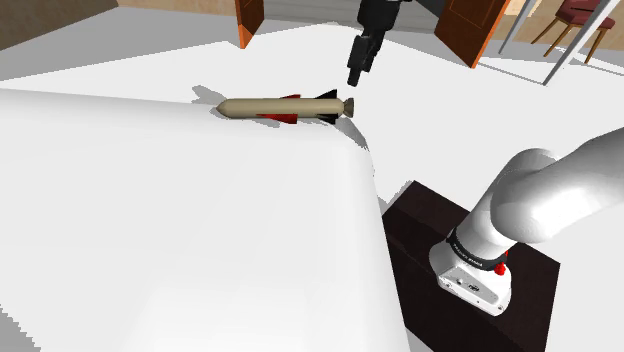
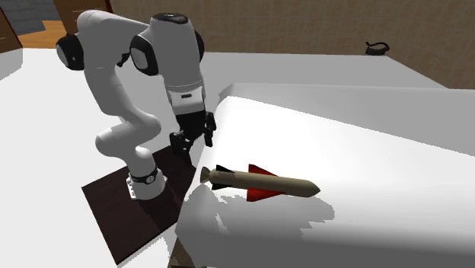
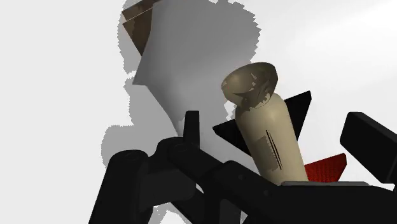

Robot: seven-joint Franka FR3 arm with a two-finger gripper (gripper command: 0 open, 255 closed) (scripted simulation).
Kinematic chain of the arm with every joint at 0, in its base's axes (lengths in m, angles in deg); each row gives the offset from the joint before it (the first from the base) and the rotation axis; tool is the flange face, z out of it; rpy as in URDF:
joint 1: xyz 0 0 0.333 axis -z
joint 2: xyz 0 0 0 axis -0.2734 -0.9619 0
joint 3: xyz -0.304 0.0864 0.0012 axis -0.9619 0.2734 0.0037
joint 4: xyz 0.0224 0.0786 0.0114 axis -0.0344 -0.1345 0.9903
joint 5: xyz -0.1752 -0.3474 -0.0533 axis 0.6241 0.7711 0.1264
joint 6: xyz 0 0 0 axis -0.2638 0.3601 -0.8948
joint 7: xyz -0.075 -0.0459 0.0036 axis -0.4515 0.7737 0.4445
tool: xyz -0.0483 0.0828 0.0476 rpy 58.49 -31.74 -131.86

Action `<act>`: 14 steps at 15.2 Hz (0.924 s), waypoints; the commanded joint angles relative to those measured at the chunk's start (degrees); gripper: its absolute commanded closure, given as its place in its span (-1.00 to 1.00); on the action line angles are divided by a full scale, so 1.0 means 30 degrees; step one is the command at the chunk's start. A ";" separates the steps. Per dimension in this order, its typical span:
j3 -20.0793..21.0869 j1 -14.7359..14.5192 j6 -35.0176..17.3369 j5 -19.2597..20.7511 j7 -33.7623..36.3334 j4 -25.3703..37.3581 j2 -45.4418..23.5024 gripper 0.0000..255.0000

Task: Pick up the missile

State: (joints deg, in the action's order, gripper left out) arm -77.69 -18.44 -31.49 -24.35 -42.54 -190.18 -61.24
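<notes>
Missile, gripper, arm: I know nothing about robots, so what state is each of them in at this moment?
missile: lying on its side on the white surface, near its edge, not held.
gripper: open, hovering above the missile's tail end, touching nothing.
arm: bent, rising from its stand and reaching over toward the missile.

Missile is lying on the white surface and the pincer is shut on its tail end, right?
No. The missile does lie on the white surface, but the pincer is not shut on it: the shoulder view shows it above the tail end, clear of it, and the wrist view shows its fingers apart.
</notes>
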 commanded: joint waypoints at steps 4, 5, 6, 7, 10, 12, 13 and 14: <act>0.0525 -0.0900 0.0172 0.0647 -0.2701 0.3048 -0.4386 -1.00; 0.0673 -0.1067 0.0257 0.0804 -0.3190 0.3662 -0.5210 -1.00; 0.0831 -0.1234 0.0358 0.0973 -0.3666 0.4280 -0.6023 -1.00; 0.0999 -0.1402 0.0472 0.1155 -0.4129 0.4900 -0.6824 -1.00; 0.1376 -0.1757 0.0750 0.1575 -0.5056 0.6189 -0.8453 -1.00; 0.1377 -0.1756 0.0238 0.1578 -0.5033 0.5676 -0.8453 -1.00; 0.1377 -0.1756 -0.0018 0.1581 -0.5021 0.5427 -0.8460 -1.00; 0.1377 -0.1756 -0.0272 0.1585 -0.5008 0.5182 -0.8470 -1.00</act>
State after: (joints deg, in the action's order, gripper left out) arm -73.58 -23.69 -31.50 -19.64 -57.54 -173.98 -86.48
